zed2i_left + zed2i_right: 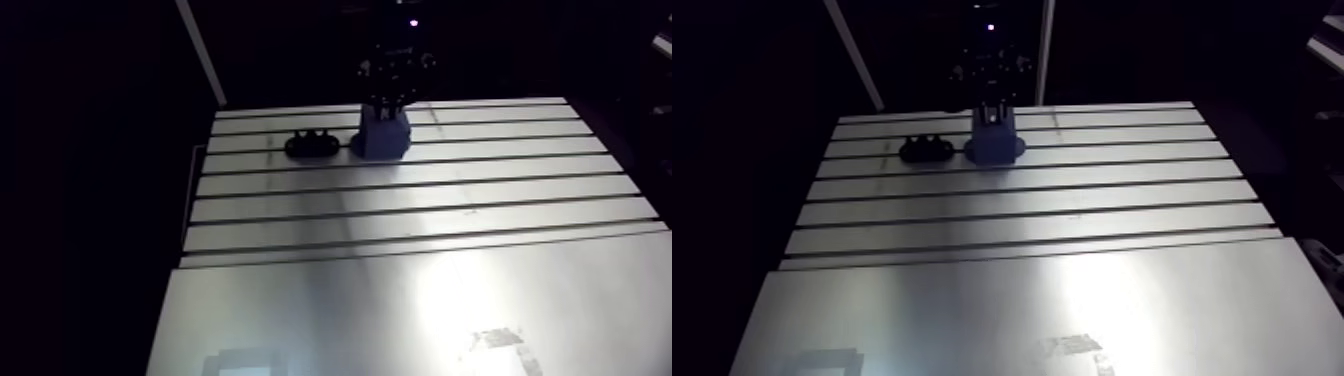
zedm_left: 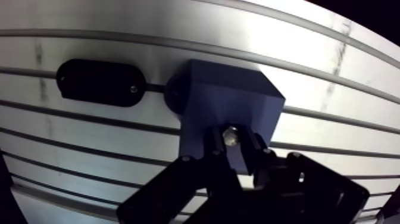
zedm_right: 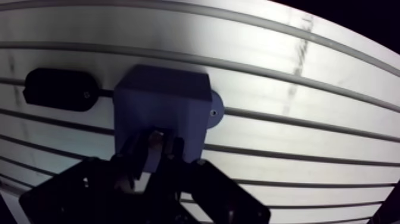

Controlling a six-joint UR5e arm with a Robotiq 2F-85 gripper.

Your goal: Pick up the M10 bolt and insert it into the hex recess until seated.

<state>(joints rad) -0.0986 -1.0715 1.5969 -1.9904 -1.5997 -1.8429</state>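
Observation:
A blue block (image 2: 229, 107) with a round base stands on the slotted table (image 1: 400, 200), seen in both views. My gripper (image 2: 232, 146) hangs right over the block's near face, its fingers (image 2: 215, 149) closed around the metallic M10 bolt (image 2: 230, 136), whose end shows between them. In the arm view the gripper (image 1: 388, 95) comes straight down onto the block (image 1: 383, 135). The hex recess itself is hidden under the fingers.
A black oval holder (image 2: 99, 81) lies on the table beside the blue block, a short gap away; in the arm view the black holder (image 1: 312, 145) sits left of the block. The table's slots run across the work area.

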